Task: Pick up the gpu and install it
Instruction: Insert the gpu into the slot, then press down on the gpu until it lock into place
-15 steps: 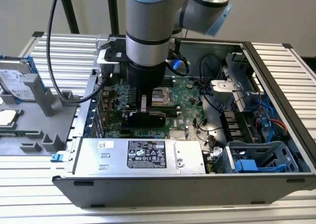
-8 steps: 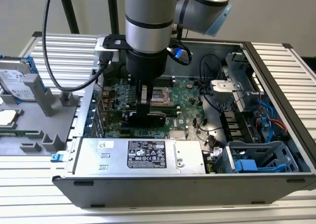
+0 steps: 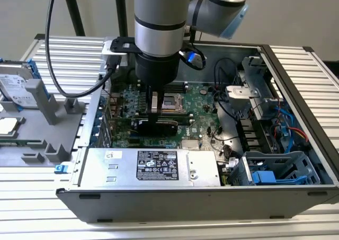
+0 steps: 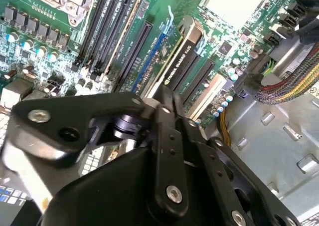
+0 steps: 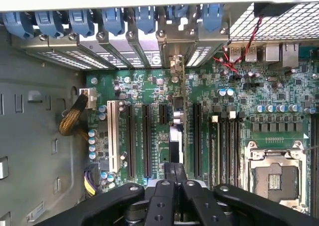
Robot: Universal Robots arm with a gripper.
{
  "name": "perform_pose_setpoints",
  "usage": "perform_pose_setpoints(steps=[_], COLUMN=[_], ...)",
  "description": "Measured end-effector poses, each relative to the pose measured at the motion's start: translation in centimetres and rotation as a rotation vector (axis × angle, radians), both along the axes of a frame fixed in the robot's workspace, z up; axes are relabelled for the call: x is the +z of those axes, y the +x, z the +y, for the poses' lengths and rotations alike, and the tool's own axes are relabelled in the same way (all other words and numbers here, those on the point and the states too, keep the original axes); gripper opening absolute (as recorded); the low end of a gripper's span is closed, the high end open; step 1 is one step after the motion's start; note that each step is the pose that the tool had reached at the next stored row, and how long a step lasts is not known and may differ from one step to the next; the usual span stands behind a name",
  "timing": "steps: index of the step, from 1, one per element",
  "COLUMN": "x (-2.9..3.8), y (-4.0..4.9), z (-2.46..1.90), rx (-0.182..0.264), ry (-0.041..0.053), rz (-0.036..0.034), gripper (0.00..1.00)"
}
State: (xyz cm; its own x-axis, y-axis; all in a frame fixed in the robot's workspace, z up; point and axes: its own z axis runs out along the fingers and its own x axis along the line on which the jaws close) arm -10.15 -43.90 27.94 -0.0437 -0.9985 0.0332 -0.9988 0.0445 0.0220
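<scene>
My claw clamped on the gpu, inside the open computer case

My claw [image 3: 154, 112] grips the gpu [image 3: 157, 125] by its top edge, fingers pressed together on it; the card stands on edge over the green motherboard [image 3: 204, 99], in line with a long black slot [image 5: 196, 136], beside the empty processor socket [image 3: 173, 102].

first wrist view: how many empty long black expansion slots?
3 long black expansion slots: two side by side between the long white slot and the flat green-and-black gpu card held in the claw, one beyond the card, beside the memory slots. The claw may hide others.
</scene>
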Motion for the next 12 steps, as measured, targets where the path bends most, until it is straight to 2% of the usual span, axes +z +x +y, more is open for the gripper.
perform_pose_setpoints(steps=[12], x=[0.0], y=[0.0], z=[0.0], rx=[0.0], ry=[-0.0248], rz=[0.0], gripper=[0.0])
